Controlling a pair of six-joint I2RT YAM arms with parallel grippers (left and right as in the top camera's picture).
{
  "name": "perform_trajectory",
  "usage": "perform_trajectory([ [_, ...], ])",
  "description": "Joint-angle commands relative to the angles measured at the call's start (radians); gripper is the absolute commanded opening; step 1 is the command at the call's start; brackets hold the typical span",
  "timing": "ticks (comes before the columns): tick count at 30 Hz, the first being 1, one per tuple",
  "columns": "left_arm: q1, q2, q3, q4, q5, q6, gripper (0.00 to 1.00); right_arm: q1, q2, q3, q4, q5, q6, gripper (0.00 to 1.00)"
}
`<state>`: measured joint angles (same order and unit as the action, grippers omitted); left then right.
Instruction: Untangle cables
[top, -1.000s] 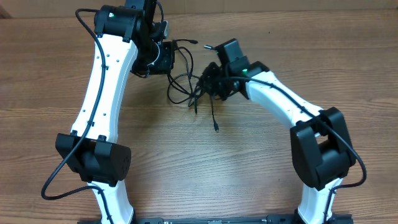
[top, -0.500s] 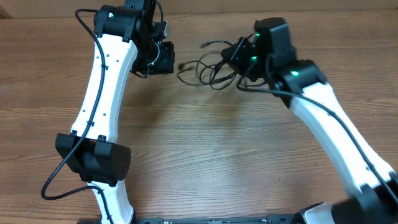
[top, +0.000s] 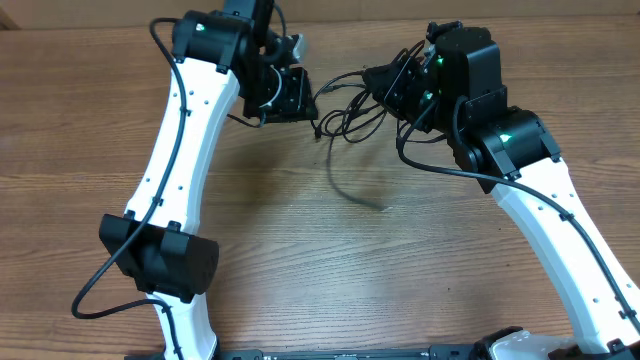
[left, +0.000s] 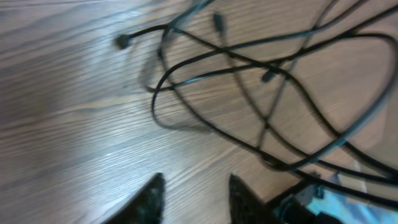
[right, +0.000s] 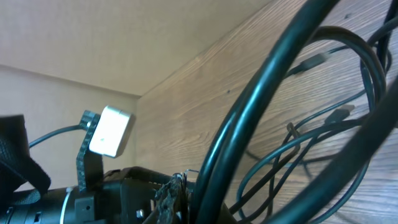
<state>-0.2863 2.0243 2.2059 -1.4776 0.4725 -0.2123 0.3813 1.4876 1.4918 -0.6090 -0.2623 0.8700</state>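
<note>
Pulling hard now could cinch the crossings tighter, I judge, since the cables (top: 347, 118) loop over one another at the far centre of the counter (top: 300, 260), one blurred strand trailing nearer. Left pincer (left: 196, 186): moderately open, empty, tips just short of the loops. Right pincer (top: 398, 87): cords bunch against it; it is shut.

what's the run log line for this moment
right gripper: shut on cables, lifted | left gripper: open, empty, beside them | status: tangled
</note>
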Motion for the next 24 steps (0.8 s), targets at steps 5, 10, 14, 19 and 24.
perform_trajectory([
  [5, -0.064, -0.022, 0.019, 0.035, 0.053, 0.041, 0.58, 0.003, -0.034, 0.003, 0.009, -0.080, -0.014, 0.04],
  [10, -0.079, -0.022, 0.019, 0.072, 0.043, 0.041, 0.67, 0.003, -0.034, 0.003, 0.014, -0.147, -0.014, 0.04],
  [14, -0.082, -0.021, 0.019, 0.074, -0.053, 0.040, 0.59, 0.002, -0.037, 0.003, 0.042, -0.203, -0.010, 0.04],
  [19, -0.083, -0.021, -0.014, 0.071, -0.215, 0.040, 0.60, 0.002, -0.049, 0.003, 0.114, -0.285, -0.005, 0.04],
  [24, -0.083, -0.021, -0.086, 0.076, -0.231, 0.040, 0.49, 0.002, -0.090, 0.003, 0.127, -0.270, -0.003, 0.04],
])
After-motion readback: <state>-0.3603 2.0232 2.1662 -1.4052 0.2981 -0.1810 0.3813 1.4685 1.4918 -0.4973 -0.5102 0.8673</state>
